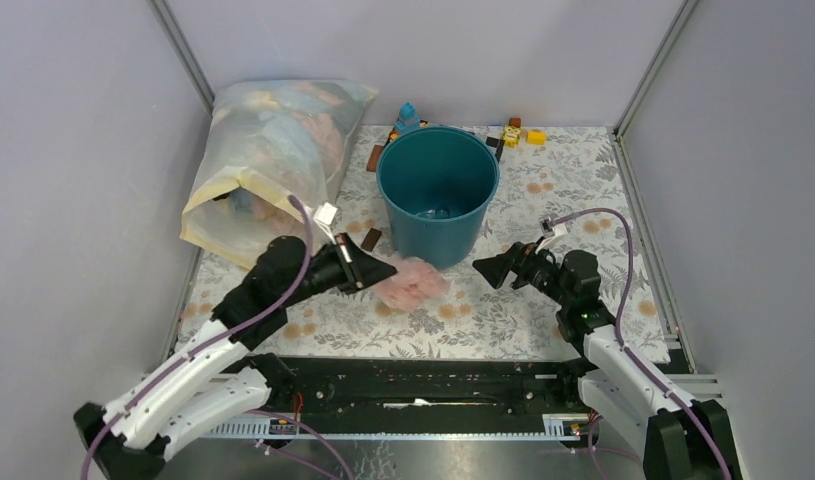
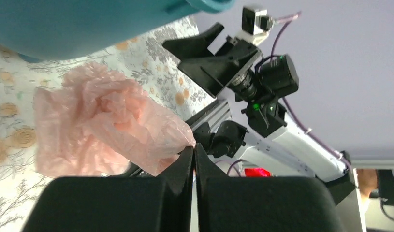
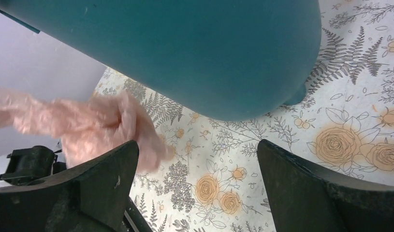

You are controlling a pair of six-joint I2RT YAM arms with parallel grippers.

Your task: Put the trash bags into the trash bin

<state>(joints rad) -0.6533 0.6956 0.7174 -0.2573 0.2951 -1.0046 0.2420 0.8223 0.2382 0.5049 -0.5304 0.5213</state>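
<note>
The bin [image 1: 433, 235] is a round teal bucket with sides that taper downward. It stands upright on the middle of the table, toward the back, with its top open. The pink bag [image 1: 413, 283] is a thin, see-through wad of crumpled pale pink film. It is outside the bin, just in front on the near-left side, and the bin's tall wall rises between it and the open top.

The left gripper [image 1: 380, 268] is clenched on one edge of the bag. In the left wrist view its two black fingers [image 2: 182, 164] meet, with film pinched at their tips. The wad hangs clear above the cloth. The right gripper [image 1: 486, 268] sits near the bin's near-right side. Its fingers are spread wide and hold nothing, and it points toward the bag without touching it.

A white cloth [image 1: 583, 200] printed with grey ferns and orange roses covers the table. Plain pale lilac-grey walls [image 1: 433, 50] close it in on three sides, with a metal post [image 1: 188, 60] at each back corner.

A big clear sack [image 1: 268, 160] stuffed with bags leans in the back-left corner, close beside the left arm. Behind the bin lie a blue toy figure [image 1: 408, 117], a yellow toy figure [image 1: 510, 135] and a yellow block [image 1: 535, 137]. A small brown block [image 1: 371, 239] lies just left of the bin's base, beside the left gripper.
</note>
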